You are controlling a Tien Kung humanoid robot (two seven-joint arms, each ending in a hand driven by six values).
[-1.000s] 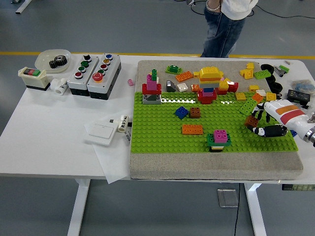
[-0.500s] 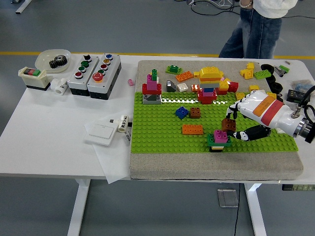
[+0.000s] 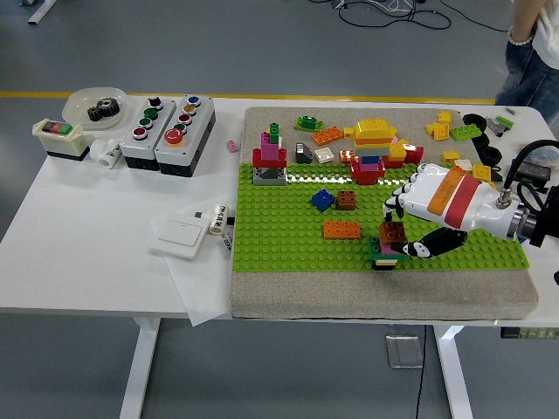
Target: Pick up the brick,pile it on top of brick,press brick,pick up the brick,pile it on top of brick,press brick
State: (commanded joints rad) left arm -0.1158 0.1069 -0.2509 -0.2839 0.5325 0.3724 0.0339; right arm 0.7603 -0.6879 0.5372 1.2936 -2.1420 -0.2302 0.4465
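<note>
1. Head view, right side: the right hand (image 3: 417, 220) reaches in from the picture's right edge over the green baseplate (image 3: 279, 236). Its fingers (image 3: 395, 199) are curled over a brown brick (image 3: 392, 231) and clamped on it, with the thumb low on the near side.
2. The brown brick sits on top of a small stack (image 3: 385, 252) near the baseplate's front edge; the stack shows pink under the brown, then green, with a dark base. Whether the brown brick is fully seated on the pink one I cannot tell.
3. Just left of the stack lies an orange brick (image 3: 341, 230), flat on the baseplate. Behind it stand a blue brick (image 3: 322, 199) and a second brown brick (image 3: 347, 200), side by side and near each other.
4. Farther back on the left part of the baseplate stands a tower (image 3: 270, 157) of red, pink and green pieces on a grey base.
5. At the back centre, a yellow-topped pile (image 3: 374, 140) rises among loose bricks scattered on the grey mat (image 3: 384, 297) and the baseplate's far edge.
6. Head view, left side: on the white worktop (image 3: 96, 253) stand two grey button boxes (image 3: 168, 131), a small switch box (image 3: 57, 137) and a clear dish (image 3: 93, 106) holding a dark gear. A white flat panel (image 3: 182, 231) lies on paper beside the mat.
7. A person (image 3: 534, 52) stands at the far right corner, only partly in frame.
</note>
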